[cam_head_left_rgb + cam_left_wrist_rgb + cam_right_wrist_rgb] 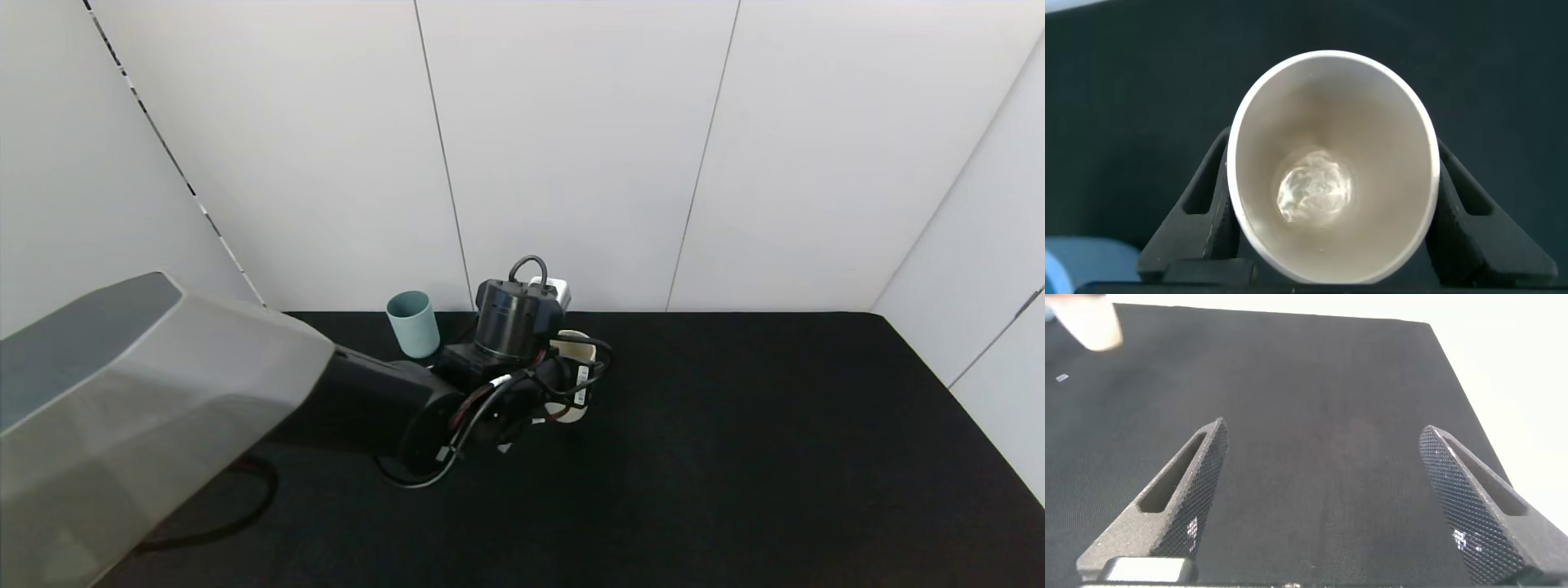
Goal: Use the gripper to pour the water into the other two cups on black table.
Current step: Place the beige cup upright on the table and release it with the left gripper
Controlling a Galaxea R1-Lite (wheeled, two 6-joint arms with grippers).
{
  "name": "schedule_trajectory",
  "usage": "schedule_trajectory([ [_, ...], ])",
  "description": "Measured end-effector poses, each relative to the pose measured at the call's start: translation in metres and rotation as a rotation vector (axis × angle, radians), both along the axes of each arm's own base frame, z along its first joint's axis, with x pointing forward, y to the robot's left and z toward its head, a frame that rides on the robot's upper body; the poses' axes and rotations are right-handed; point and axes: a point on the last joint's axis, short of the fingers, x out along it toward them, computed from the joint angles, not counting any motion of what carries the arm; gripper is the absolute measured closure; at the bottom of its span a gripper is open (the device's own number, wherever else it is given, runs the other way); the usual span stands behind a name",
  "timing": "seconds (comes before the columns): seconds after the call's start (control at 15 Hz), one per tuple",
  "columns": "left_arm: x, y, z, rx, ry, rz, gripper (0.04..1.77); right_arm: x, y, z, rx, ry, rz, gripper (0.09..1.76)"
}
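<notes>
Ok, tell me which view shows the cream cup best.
The left wrist view: the cream cup fills it, clamped in the left hand, water visible inside. The head view shows only its rim behind the wrist. The right wrist view catches a blurred corner.

We see one cup [413, 323] standing at the desk's [735, 449] back edge; to its right, our left claw [1331, 204] holds another cup [1333, 167] above the desk.

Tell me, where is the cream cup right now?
The cream cup sits clamped in the left gripper, over the black table near the back wall, just right of the teal cup in the head view.
</notes>
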Motion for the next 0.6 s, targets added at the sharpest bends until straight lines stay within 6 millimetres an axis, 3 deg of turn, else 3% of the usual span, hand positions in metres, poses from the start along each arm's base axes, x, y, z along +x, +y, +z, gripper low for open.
schedule_trajectory([
  [0.6,0.016,-0.008,-0.028,0.012,-0.009,0.016,0.56,0.0,0.0,0.0,0.0,0.0,0.0,0.14],
])
